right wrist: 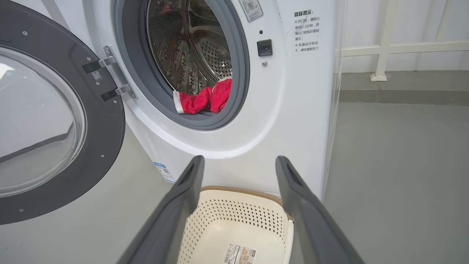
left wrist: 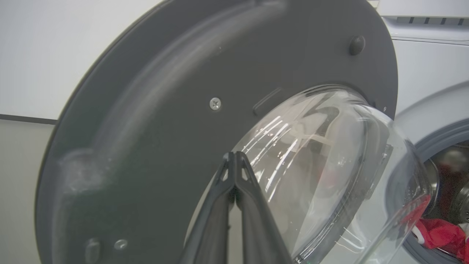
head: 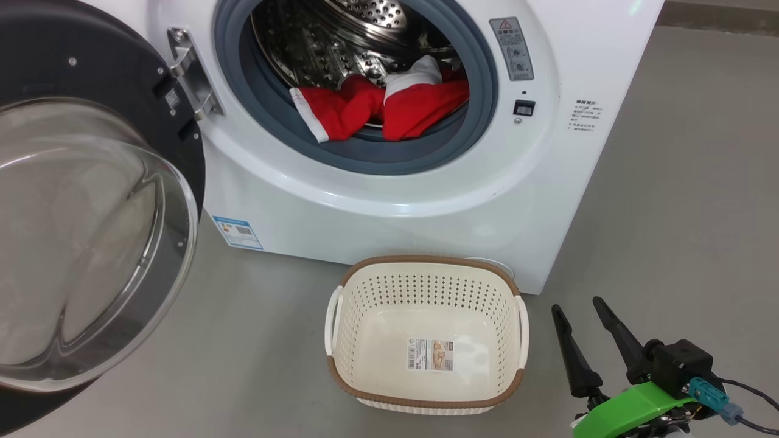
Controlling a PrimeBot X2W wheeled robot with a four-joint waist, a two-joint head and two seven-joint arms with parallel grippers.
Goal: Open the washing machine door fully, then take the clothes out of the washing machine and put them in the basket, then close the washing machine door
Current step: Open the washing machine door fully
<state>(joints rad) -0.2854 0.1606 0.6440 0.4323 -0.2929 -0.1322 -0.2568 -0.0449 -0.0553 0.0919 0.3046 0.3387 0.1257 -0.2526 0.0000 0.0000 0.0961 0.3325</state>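
The white washing machine (head: 389,201) stands with its door (head: 91,182) swung wide open to the left. Red clothes with white cuffs (head: 389,103) lie at the front of the steel drum, draped over the grey rubber ring (right wrist: 205,101). An empty cream basket (head: 426,337) sits on the floor in front of the machine. My right gripper (head: 578,307) is open, low at the right beside the basket (right wrist: 238,220). My left gripper (left wrist: 234,156) is shut with nothing in it, its tips close to the inner face of the door (left wrist: 146,128) beside the glass bowl.
Grey floor (head: 669,213) lies open to the right of the machine. A white railing (right wrist: 384,47) stands against the back wall. The open door takes up the room at the left.
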